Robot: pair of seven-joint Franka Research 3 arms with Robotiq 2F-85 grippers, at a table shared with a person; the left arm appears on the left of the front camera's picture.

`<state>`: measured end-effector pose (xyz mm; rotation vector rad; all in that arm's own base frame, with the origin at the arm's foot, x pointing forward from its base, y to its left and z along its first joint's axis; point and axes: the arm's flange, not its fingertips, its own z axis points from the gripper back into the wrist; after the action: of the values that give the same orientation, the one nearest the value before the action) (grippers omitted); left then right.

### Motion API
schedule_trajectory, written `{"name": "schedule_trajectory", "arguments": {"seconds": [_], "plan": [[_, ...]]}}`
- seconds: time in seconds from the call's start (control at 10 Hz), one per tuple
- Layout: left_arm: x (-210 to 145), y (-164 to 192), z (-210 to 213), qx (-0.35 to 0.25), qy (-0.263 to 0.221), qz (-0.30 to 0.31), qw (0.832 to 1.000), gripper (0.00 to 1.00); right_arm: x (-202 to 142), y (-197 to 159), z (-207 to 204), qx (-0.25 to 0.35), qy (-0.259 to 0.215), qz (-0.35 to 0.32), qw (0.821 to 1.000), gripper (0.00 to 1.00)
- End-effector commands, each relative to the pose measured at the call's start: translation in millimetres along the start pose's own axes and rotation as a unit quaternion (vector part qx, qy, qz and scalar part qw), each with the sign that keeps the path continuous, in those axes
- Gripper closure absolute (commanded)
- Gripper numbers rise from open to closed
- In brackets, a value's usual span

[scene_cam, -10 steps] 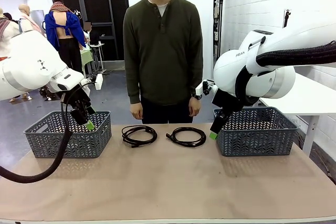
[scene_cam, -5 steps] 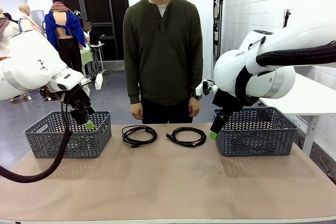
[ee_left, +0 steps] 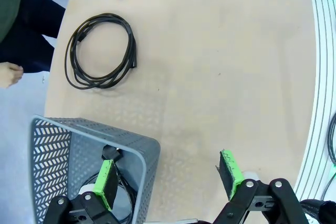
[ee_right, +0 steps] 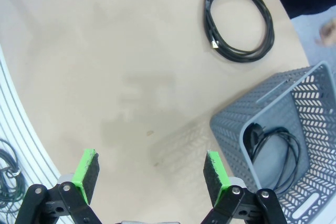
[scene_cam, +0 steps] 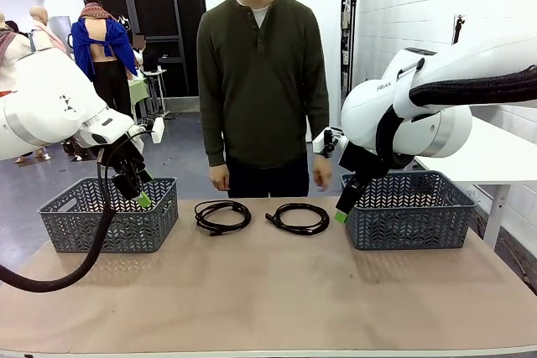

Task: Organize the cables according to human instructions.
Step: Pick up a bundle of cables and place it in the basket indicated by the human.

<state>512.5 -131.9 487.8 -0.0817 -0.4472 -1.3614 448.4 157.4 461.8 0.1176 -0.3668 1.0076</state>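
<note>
Left gripper (scene_cam: 141, 197) is hanging wide open and empty, straddling the near wall of the left basket (scene_cam: 109, 225), which is holding one coiled cord (ee_left: 109, 153). Right gripper (scene_cam: 341, 212) is likewise gaping and empty beside the right basket (scene_cam: 411, 222), which is holding another cord (ee_right: 253, 136). Between the baskets, the left loose cable (scene_cam: 222, 216) and the right loose cable (scene_cam: 298, 218) are lying in the open on the table (scene_cam: 268, 291). A person (scene_cam: 262, 73) is standing just behind them.

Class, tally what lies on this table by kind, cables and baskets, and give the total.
Cables: 4 (two loose between the baskets, one inside the left basket, one inside the right basket)
Baskets: 2
Total: 6
</note>
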Motion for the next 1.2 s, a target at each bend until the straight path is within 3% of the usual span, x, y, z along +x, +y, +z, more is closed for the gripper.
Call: {"name": "schedule_trajectory", "arguments": {"seconds": [0.0, 1.1], "plan": [[1.0, 1.0, 2.2, -0.004, -0.002, 0.001, 1.000, 0.00, -0.8, 0.4, -1.3, -0.001, 0.000, -0.001, 1.000, 0.00], [1.0, 1.0, 2.2, -0.004, -0.002, 0.001, 1.000, 0.00, -0.8, 0.4, -1.3, -0.001, 0.000, -0.001, 1.000, 0.00]]}}
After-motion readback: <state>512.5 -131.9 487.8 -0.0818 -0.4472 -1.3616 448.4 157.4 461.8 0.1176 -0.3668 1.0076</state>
